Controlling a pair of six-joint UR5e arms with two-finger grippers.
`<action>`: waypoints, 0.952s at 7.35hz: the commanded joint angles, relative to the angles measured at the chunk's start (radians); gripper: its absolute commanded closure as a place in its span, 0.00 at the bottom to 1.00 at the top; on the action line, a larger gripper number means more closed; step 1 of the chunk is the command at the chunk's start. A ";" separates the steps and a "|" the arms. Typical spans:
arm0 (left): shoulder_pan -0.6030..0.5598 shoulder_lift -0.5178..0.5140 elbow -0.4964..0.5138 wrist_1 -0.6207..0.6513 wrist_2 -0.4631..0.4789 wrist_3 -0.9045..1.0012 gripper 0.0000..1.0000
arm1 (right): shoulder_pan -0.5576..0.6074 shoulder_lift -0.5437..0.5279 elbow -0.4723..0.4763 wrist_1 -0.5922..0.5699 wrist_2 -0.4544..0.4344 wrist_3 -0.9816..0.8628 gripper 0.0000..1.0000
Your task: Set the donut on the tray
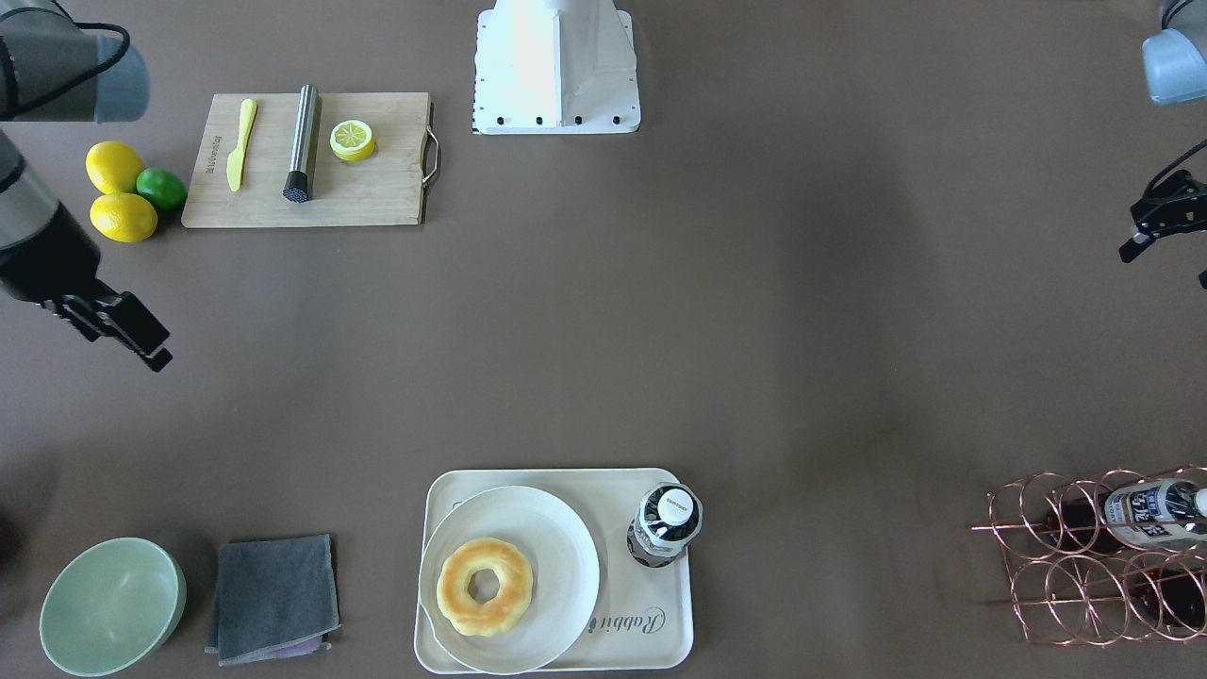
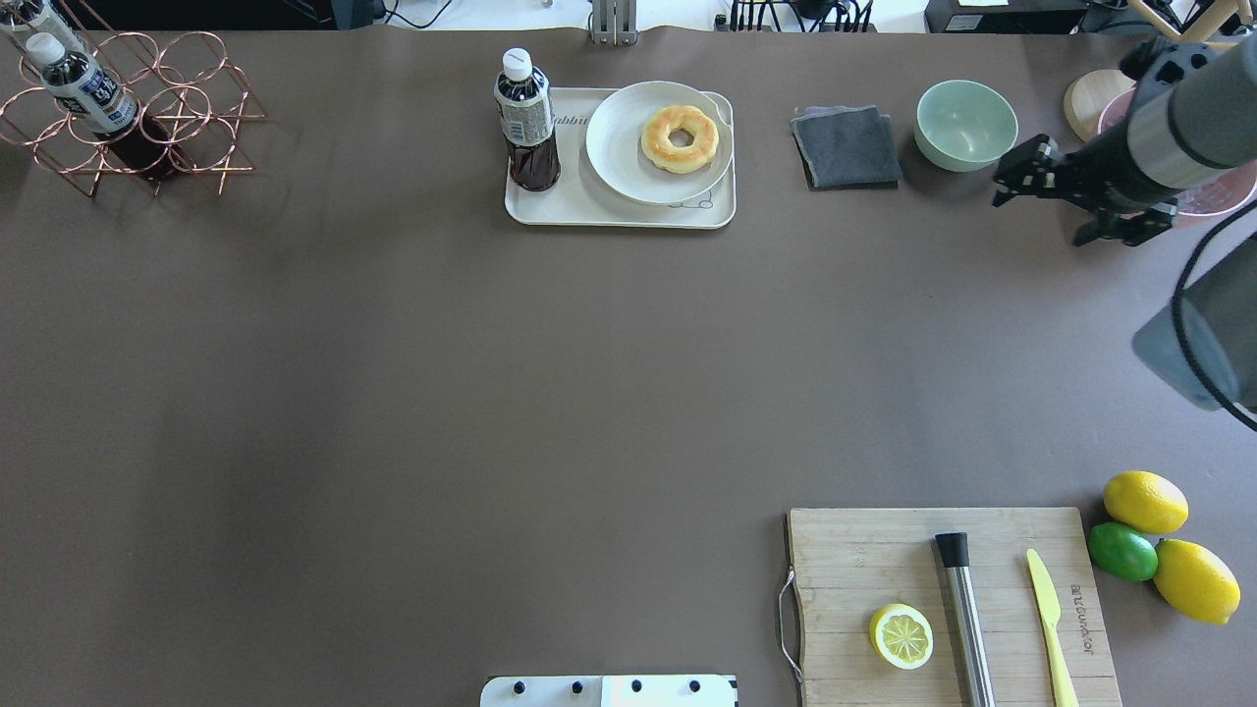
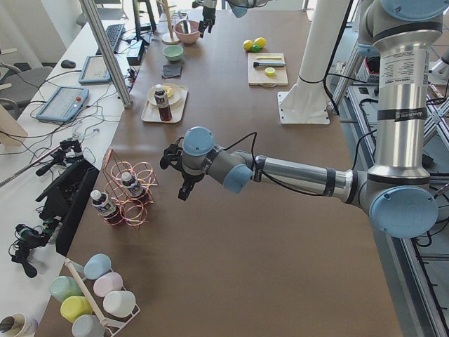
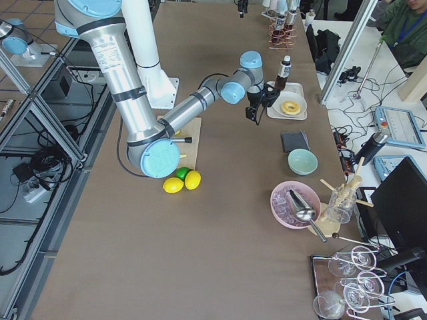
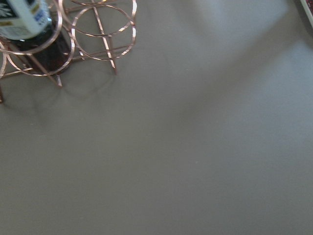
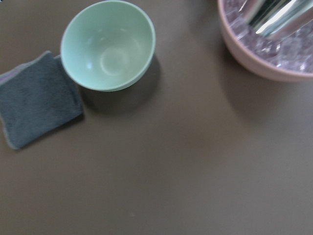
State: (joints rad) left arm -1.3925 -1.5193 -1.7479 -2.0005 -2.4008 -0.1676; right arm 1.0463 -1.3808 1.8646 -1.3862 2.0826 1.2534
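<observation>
Sitting on plate [image 1: 556, 556] (atop tray [image 1: 651, 585]) — donut [image 1: 453, 587]; untouched

Donut [image 2: 656, 140] on plate [image 2: 619, 147], plate on tray [image 2: 589, 201], bottle [image 2: 528, 128] beside it. Cloth [image 2: 847, 147] between tray and bowl [image 2: 967, 157]

**Donut on a plate, plate on the tray**

From overhead, the cream-white rectangular tray [image 2: 589, 208] lies flat at the table's 12 o'clock. The golden-yellow ring donut [image 2: 680, 138] lies flat, hole up, on a round white plate [image 2: 619, 147] toward the tray's 3 o'clock side.
</observation>
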 commanded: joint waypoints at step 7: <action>-0.285 0.002 0.200 0.446 0.020 0.534 0.01 | 0.469 -0.290 -0.108 -0.346 0.076 -1.224 0.00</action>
State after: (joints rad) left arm -1.6555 -1.5202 -1.5645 -1.5603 -2.3749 0.3754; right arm 1.5024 -1.6519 1.7962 -1.7301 2.1447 0.0500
